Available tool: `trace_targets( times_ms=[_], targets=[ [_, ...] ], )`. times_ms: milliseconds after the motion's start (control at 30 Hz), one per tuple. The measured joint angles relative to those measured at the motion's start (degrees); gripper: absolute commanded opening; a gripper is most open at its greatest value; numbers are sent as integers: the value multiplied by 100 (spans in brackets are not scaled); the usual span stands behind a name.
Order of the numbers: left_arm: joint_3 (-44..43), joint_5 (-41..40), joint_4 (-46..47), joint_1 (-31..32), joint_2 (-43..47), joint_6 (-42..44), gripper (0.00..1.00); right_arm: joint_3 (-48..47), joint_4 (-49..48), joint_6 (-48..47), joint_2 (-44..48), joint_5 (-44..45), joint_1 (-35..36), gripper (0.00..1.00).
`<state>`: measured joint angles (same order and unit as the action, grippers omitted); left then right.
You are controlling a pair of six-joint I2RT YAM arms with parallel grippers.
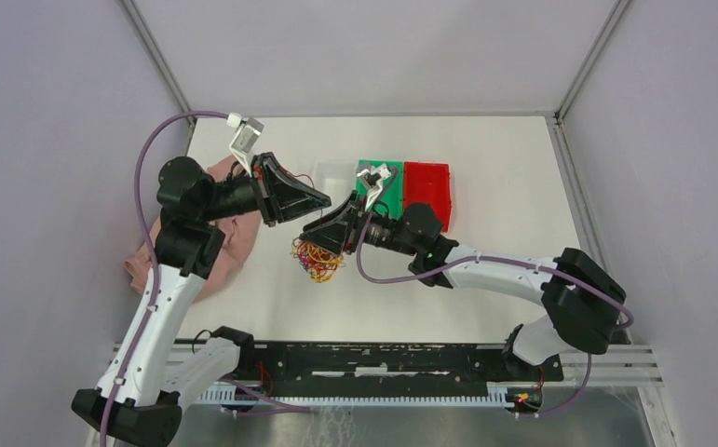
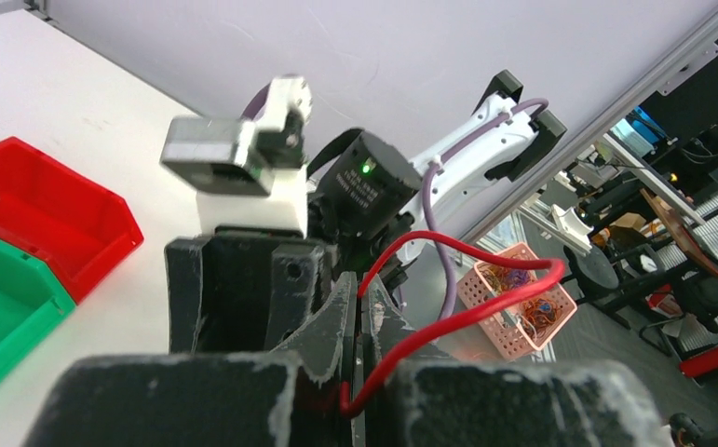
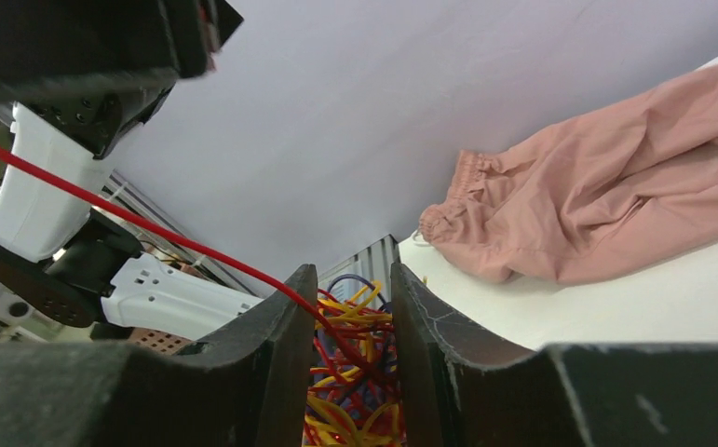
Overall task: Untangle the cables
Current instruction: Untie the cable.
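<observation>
Separating one strand, by my reading: left gripper pinches a thin red wire. Red, yellow and dark tangle of thin cables sits between right gripper jaws, narrow; grip uncertain. Next: anchor tangle, draw wire away slowly.

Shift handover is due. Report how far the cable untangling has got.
Done: nothing yet; no separate cable in view. In hand: the left gripper pinches one red cable running taut to the tangle, while the right gripper, jaws apart, straddles that tangle. Left: nearly everything; red, yellow and dark cables are bunched together.
</observation>
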<state>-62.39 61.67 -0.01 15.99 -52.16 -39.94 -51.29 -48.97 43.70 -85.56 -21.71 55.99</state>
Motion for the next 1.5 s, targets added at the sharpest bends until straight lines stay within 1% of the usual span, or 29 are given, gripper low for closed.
trace_targets(
  times_ms=[100,233,333,433,500,600,733,900,1067,1167,1333,1433,1500],
  targets=[
    [-140,0,-33,0,-107,44,3,160,-295,256,-146,68,7,38],
    [-341,0,-105,0,-254,66,3,332,-463,369,-304,186,7,39],
    [-546,0,-131,0,-348,90,3,404,-470,380,-367,282,7,42],
    [-767,0,-157,2,-424,133,3,474,-461,332,-369,385,7,48],
    [-929,2,-175,0,-483,168,3,538,-452,249,-369,476,15,50],
    [-1279,-33,-199,2,-627,232,3,603,-295,66,-380,640,55,51],
    [-1902,-267,-205,2,-824,348,3,643,157,-170,-566,890,136,51],
    [-2765,-669,-455,17,-1078,669,3,717,382,-291,-756,1169,227,56],
    [-3727,-1191,-946,17,-1508,1097,3,719,219,-310,-828,1405,269,60],
    [-4385,-1565,-1281,17,-1768,1373,3,719,105,-308,-984,1578,299,64],
    [-5368,-2192,-1792,24,-2124,1805,3,721,-192,-304,-1187,1976,442,64],
    [-5823,-2608,-1836,26,-2284,2074,3,750,-293,-304,-1281,2177,538,64],
    [-5993,-2922,-1816,26,-2306,2247,3,787,-258,-306,-1355,2277,579,67]
  ],
)
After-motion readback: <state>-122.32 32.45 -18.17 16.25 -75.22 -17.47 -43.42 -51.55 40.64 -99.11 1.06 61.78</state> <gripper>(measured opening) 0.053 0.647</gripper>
